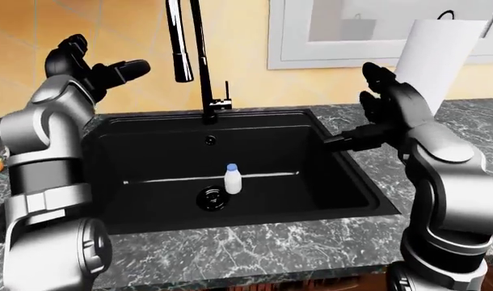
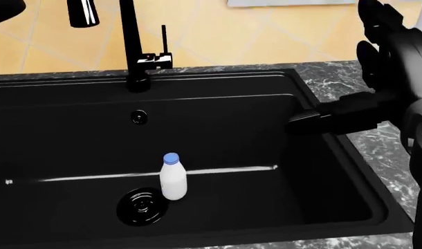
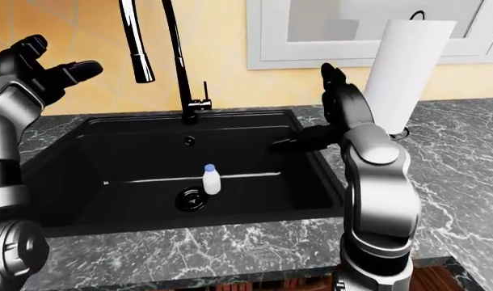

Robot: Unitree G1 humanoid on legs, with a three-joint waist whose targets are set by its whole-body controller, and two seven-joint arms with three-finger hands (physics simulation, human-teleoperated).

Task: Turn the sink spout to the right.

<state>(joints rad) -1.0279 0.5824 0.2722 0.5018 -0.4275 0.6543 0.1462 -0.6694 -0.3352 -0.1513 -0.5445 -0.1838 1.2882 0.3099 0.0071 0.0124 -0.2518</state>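
Observation:
The black gooseneck sink spout [image 1: 199,60] rises from the top rim of the black sink [image 1: 344,176], and its nozzle [image 1: 180,63] hangs left of the stem, over the basin. My left hand [image 1: 109,60] is raised to the left of the nozzle, a little apart from it, open and holding nothing. My right hand [image 1: 356,109] hovers open above the sink's right rim, thumb pointing left into the basin, well right of the spout. The lever handle [image 2: 159,58] sticks out on the right of the spout's base.
A small white bottle with a blue cap [image 2: 173,176] stands in the basin beside the round drain [image 2: 141,206]. A paper towel roll [image 1: 436,54] stands on the marble counter [image 1: 465,121] at the right. A yellow tiled wall and a window frame lie behind.

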